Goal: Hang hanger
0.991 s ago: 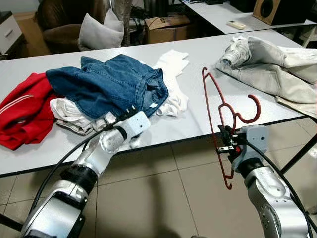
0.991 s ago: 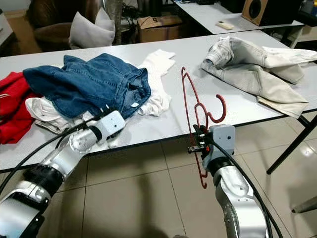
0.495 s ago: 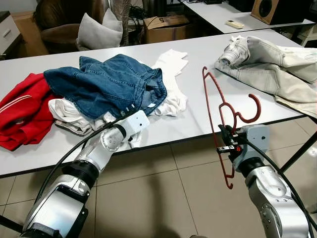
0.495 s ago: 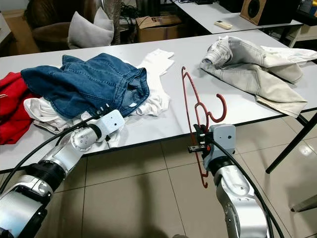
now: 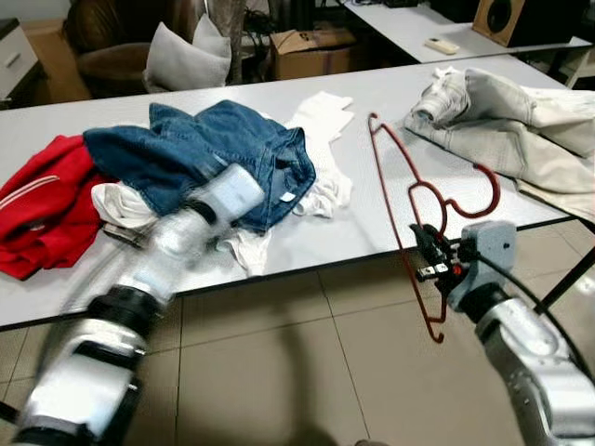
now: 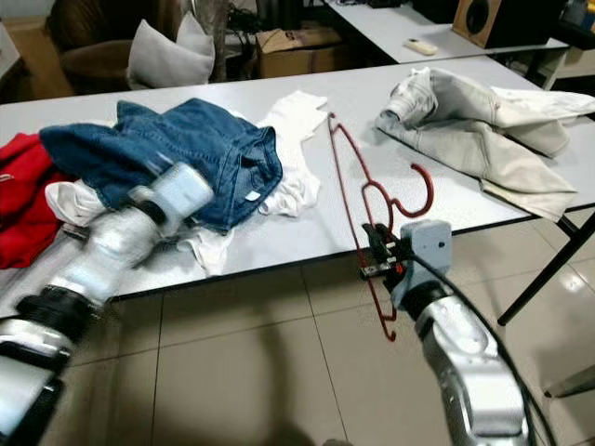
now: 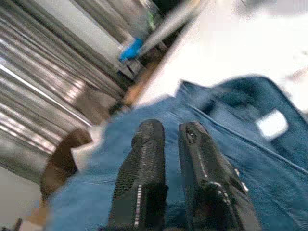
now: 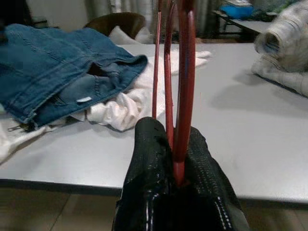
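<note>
A red wire hanger (image 5: 393, 200) stands nearly upright at the table's front edge, its hook (image 5: 491, 190) pointing right. My right gripper (image 5: 435, 260) is shut on its lower part, just in front of the table edge. In the right wrist view the red wire (image 8: 185, 72) rises from between the shut black fingers (image 8: 149, 159). My left arm is blurred with motion, and its gripper (image 5: 232, 190) is over the blue denim garment (image 5: 186, 153). The left wrist view has the two black fingers (image 7: 144, 159) close together above the denim, with nothing between them.
The grey table (image 5: 372, 232) also carries a red garment (image 5: 42, 204), white clothes (image 5: 321, 121) and pale beige trousers (image 5: 511, 121) at the right. Behind it stand a cushion (image 5: 181, 60) and a cardboard box (image 5: 311, 51). Tiled floor lies in front.
My left arm has risen, mostly straight up, above the denim pile and is blurred. The right gripper has shifted slightly right, tilting the hanger's top to the left.
</note>
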Controlling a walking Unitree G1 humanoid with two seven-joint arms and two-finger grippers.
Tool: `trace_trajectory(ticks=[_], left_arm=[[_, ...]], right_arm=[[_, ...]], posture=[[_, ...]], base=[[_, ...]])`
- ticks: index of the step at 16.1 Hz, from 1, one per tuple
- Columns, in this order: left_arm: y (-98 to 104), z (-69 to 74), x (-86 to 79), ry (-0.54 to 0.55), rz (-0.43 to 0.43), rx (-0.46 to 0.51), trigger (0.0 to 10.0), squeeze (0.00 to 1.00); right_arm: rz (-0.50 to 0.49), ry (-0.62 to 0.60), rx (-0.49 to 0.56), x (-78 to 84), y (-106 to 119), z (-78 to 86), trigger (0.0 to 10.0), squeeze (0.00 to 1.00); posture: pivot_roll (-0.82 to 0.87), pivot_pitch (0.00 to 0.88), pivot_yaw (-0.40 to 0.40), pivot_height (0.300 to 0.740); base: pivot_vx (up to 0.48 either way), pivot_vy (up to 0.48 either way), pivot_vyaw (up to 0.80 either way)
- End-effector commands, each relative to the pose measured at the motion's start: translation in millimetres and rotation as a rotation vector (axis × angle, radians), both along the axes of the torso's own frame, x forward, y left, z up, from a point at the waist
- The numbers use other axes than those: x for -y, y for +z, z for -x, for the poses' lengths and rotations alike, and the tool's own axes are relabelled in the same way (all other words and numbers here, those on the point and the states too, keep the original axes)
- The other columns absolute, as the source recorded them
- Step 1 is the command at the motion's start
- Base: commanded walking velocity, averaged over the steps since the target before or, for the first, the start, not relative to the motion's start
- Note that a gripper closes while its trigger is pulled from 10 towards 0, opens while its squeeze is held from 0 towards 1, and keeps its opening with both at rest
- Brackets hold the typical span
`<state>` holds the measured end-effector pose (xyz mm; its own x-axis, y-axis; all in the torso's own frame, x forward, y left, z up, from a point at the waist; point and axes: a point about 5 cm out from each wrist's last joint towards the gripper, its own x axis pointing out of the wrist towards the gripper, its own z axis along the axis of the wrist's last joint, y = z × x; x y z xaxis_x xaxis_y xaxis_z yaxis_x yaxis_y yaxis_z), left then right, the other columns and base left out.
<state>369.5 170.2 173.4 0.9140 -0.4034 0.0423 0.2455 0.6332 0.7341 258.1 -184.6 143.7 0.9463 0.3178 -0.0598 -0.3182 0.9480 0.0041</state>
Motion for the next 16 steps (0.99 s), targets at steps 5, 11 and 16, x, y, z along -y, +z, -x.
trace_trajectory(ticks=[5, 11, 16], left_arm=[[73.8, 13.6, -5.1, -0.256, 0.068, 0.144, 0.0, 0.0], [-1.6, 18.9, 41.1, -0.157, 0.532, -0.307, 10.0, 0.0], [-42.3, 44.3, 47.4, 0.025, 0.487, -0.482, 10.0, 1.0]], right_arm=[[-0.053, 0.087, 0.029, 6.9, 13.9, -4.3, 10.0, 0.0], [-0.078, 0.012, 0.002, 8.0, 5.9, -1.6, 10.0, 0.0], [-0.067, 0.028, -0.029, -0.9, -2.6, 5.4, 10.0, 0.0]], posture=[[-0.2, 0.0, 0.022, 0.74], [-0.22, 0.0, 0.056, 0.74], [-0.21, 0.0, 0.042, 0.74]], base=[[0.0, 0.0, 0.0], [0.0, 0.0, 0.0], [0.0, 0.0, 0.0]])
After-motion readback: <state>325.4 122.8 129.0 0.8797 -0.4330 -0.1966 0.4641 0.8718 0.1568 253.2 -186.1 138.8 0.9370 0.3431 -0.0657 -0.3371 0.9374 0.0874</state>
